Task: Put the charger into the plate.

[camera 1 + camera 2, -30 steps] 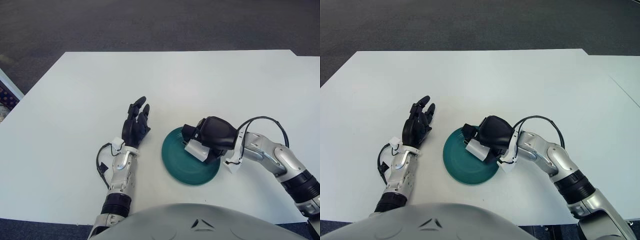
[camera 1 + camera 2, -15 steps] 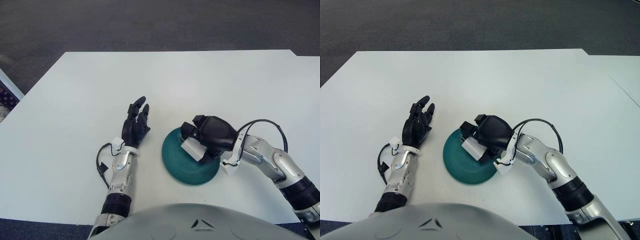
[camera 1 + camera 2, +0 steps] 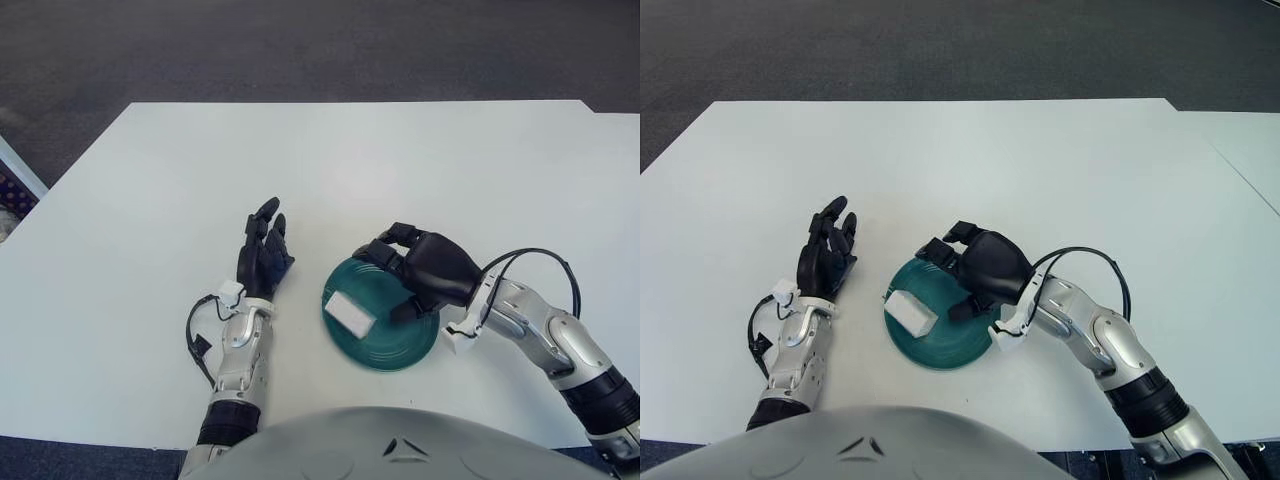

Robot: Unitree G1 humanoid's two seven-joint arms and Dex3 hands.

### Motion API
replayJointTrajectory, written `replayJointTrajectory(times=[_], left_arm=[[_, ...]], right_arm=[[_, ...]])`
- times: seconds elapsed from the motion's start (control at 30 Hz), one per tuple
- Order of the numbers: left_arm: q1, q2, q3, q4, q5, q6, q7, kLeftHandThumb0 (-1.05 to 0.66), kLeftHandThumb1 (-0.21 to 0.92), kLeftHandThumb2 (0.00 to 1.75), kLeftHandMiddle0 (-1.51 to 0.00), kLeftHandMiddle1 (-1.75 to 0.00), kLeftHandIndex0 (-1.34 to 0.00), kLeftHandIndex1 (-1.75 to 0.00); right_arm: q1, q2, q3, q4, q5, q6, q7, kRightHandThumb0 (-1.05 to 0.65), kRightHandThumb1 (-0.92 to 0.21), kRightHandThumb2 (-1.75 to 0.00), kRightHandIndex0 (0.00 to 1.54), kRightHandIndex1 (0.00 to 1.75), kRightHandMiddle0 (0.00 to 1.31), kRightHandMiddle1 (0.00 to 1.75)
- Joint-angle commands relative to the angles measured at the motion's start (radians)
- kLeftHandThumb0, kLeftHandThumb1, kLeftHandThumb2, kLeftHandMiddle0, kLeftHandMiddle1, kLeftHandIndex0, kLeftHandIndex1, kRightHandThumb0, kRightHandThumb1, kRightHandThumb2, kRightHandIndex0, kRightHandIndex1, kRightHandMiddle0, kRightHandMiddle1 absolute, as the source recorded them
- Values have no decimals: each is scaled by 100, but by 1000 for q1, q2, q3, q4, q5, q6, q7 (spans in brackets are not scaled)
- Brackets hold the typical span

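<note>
Now the right hand [image 3: 415, 268] hovers over the far right part of the green plate [image 3: 400, 350], its forearm reaching in from the lower right with a black cable looping off the wrist. Its dark fingers [image 3: 385, 251] are loosely spread and curved, gripping nothing. The left hand [image 3: 262, 255] shows just left of the plate, palm turned up off the white table [image 3: 330, 160], fingers extended and relaxed, holding nothing.

Half a second ago the right hand had the white charger [image 3: 350, 314] clamped between its fingers above the plate; since then the fingers have let go and the charger has dropped free. The left hand has shifted slightly to the left and away from the plate compared with a second ago.

The plate sits near the table's front edge, between the two hands. The charger lies inside it, on the left part of the dish, tilted diagonally, apart from the right hand's fingertips. Nothing else is in the plate.
</note>
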Motion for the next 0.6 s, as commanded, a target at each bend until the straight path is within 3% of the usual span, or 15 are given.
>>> replayJointTrajectory(times=[0.0, 0.57], left_arm=[[39, -67, -3, 44, -24, 0, -18, -72, 92, 87, -30, -3, 0, -73], [6, -62, 21, 117, -96, -39, -81, -71, 92, 85, -39, -4, -1, -80]], right_arm=[[-3, 3, -3, 10, 13, -4, -6, -103, -92, -98, 24, 4, 0, 36], [-38, 2, -21, 16, 86, -6, 23, -105, -92, -100, 18, 0, 0, 28]])
